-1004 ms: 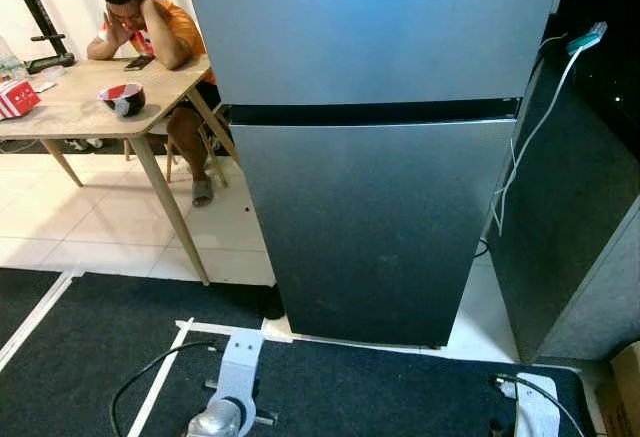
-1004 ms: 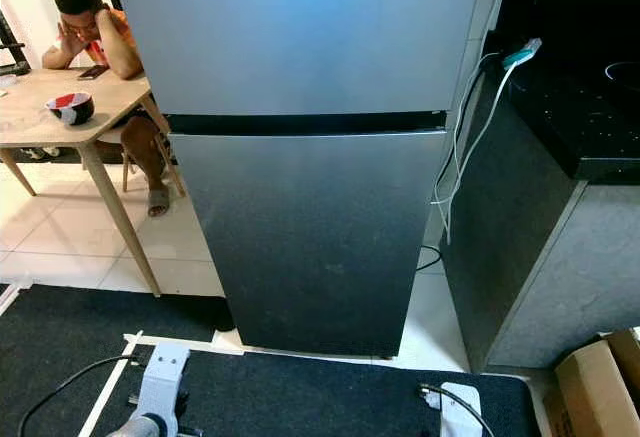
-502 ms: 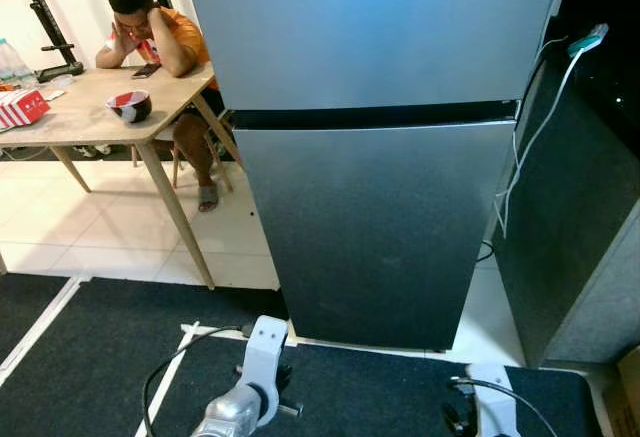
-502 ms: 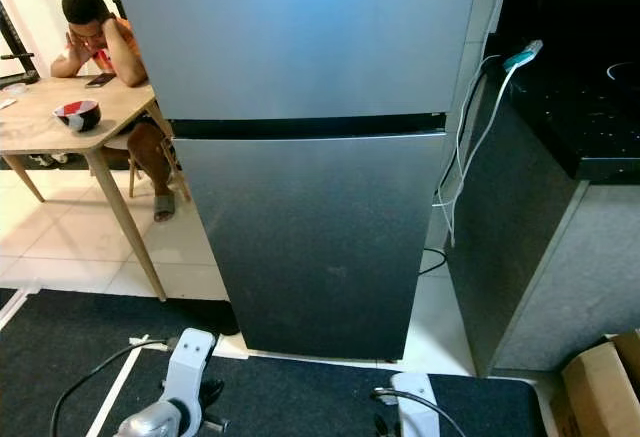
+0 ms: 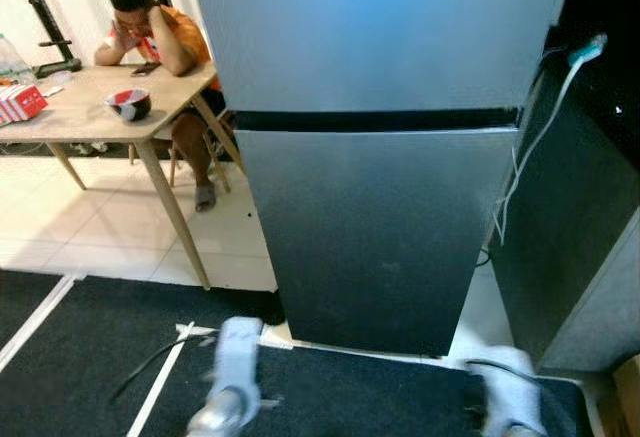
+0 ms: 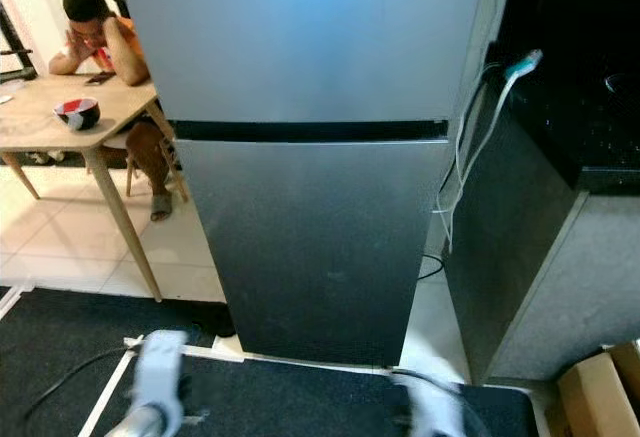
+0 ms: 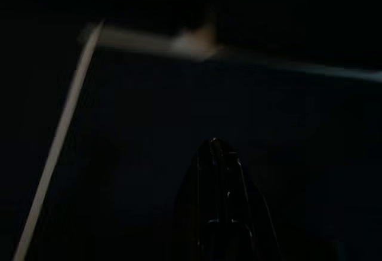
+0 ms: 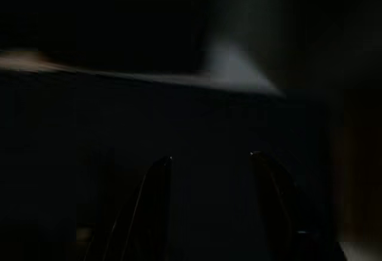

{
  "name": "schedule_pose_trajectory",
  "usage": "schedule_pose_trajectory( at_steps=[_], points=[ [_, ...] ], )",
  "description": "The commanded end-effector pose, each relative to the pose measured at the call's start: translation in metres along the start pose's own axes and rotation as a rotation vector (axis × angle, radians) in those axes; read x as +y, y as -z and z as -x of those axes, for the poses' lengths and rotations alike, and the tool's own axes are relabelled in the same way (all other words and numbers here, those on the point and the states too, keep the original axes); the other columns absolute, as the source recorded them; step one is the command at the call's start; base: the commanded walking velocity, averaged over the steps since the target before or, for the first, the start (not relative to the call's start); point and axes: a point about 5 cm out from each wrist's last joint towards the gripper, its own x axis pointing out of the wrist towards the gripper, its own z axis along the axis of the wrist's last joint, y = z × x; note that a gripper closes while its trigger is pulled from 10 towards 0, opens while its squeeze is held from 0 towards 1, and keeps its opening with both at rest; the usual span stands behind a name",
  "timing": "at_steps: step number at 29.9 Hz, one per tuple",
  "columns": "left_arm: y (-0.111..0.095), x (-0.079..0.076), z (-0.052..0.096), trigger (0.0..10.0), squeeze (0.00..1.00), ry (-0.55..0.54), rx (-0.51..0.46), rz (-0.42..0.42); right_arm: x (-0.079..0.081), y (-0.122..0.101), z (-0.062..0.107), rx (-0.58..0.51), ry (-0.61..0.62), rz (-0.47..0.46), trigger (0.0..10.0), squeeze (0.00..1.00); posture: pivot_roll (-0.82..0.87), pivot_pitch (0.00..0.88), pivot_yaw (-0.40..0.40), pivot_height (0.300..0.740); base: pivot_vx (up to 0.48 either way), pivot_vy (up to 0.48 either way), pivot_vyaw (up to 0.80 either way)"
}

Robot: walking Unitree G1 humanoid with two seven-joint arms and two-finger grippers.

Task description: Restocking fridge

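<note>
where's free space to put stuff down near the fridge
Bare dark mat lies before the closed fridge. The table has free wood between the bowl and its near edge; its far side is crowded by a person and red box.

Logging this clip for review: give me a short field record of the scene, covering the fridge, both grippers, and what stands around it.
fridge: two doors, both closed, straight ahead
left gripper: low over the dark mat, fingers together, holding nothing
right gripper: low over the dark mat, fingers apart, holding nothing
left of fridge: wooden table with a bowl; a person seated behind it
right of fridge: dark counter, white cable hanging
</note>
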Motion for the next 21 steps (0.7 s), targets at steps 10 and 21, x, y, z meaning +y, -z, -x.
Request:
schedule_pose_trajectory(
  at_steps=[10, 21],
  points=[
    [0.017, -0.009, 0.005, 10.0, 0.00, 0.046, 0.030, -0.001, 0.008, 0.027, 0.005, 0.079, -0.050, 0.042, 10.0, 0.00, -0.05, 0.062, -0.005, 0.740, 0.000, 0.000, 0.00],
    [0.019, -0.031, 0.004, 10.0, 0.00, 0.094, 0.037, -0.029, 0.001, 0.020, 0.004, 0.073, -0.052, 0.136, 10.0, 0.00, -0.09, 0.080, -0.054, 0.740, 0.000, 0.000, 0.00]
  ],
)
